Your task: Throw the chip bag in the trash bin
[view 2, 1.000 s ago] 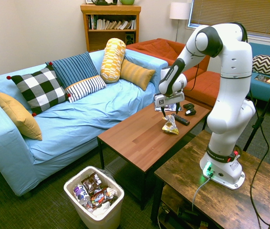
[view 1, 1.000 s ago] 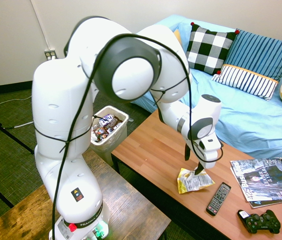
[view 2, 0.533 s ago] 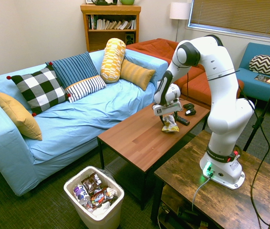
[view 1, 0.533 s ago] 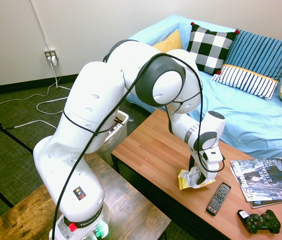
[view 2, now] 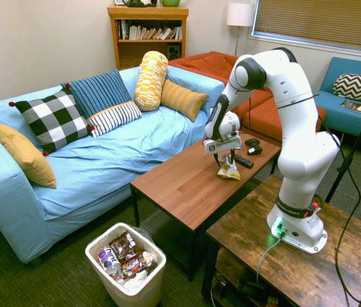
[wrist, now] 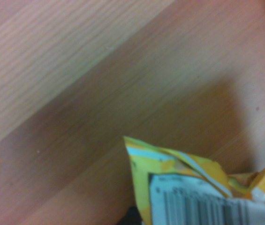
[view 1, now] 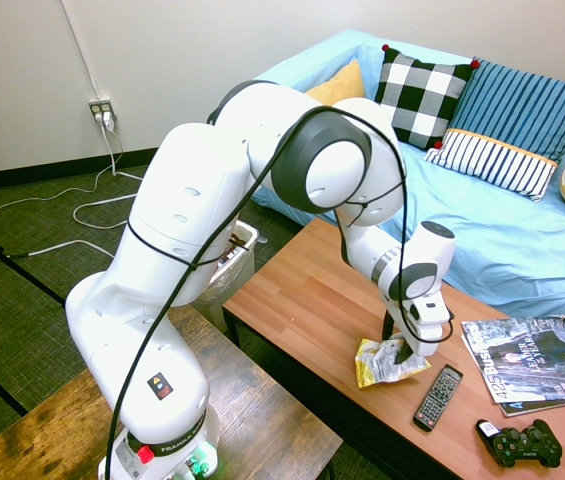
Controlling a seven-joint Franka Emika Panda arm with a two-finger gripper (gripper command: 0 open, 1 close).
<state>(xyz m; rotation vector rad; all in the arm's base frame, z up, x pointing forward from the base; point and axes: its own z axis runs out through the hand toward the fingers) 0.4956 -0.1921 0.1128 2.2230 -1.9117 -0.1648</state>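
The chip bag (view 1: 380, 362) is a crumpled yellow and white packet lying on the wooden coffee table (view 1: 302, 300), near its front edge. My gripper (view 1: 399, 348) points down onto the bag's top, and its fingers stand a little apart on either side of the crumpled foil (view 2: 229, 171). The wrist view shows the bag's yellow corner and barcode (wrist: 188, 192) close up against the table wood. The trash bin (view 2: 126, 263), off-white with a plastic liner and full of wrappers, stands on the floor beyond the table's left end. In the first exterior view only part of it shows behind my arm.
On the table beside the bag lie a remote control (view 1: 438, 396), a black game controller (view 1: 520, 444) and a magazine (view 1: 532, 362). A blue sofa (view 2: 103, 153) with several pillows runs along the table's far side. My base stands on a dark wooden side table (view 2: 282, 262).
My arm swung its elbow round and lowered the gripper onto the chip bag. Over the last half second it has barely moved, and the bag stays on the table.
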